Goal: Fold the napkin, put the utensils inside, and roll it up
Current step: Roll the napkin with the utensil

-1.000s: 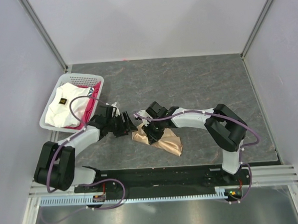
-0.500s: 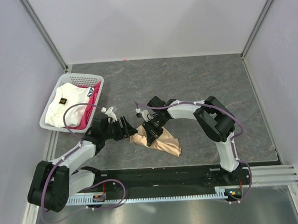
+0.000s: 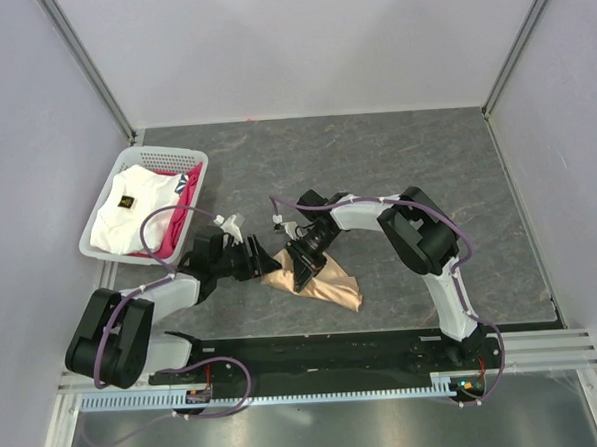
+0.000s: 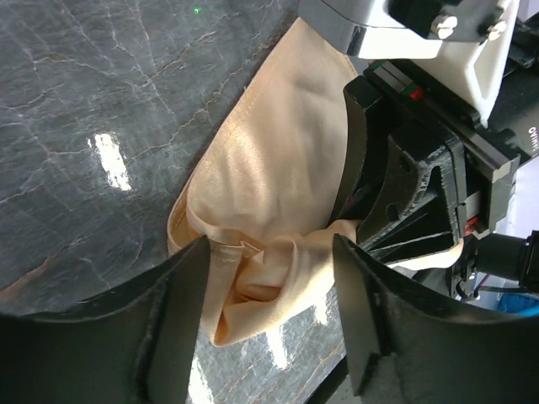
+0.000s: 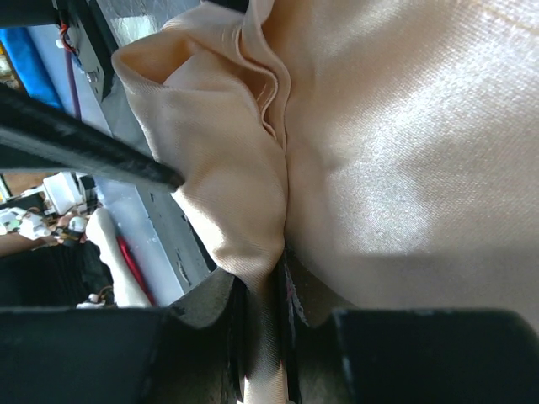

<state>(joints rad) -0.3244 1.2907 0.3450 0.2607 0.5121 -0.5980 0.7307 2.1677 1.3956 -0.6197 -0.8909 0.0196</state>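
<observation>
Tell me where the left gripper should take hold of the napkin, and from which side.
Likely the bunched left end of the napkin, approached from the left. Its loose folds rise there between the open fingers of the left gripper; the right gripper pinches a fold beyond.

The left arm (image 3: 172, 288) and right arm (image 3: 363, 212) share smooth white shell links between bulky matte-black joint housings, each trailed by a thin purple cable (image 3: 163, 213). The left gripper (image 4: 268, 252) has flat matte-black fingers (image 4: 177, 320). A white wrist block (image 4: 455, 50) on the right arm carries silver screws (image 4: 444, 25). Both arms are mounted on a long black base rail (image 3: 325, 354).
</observation>
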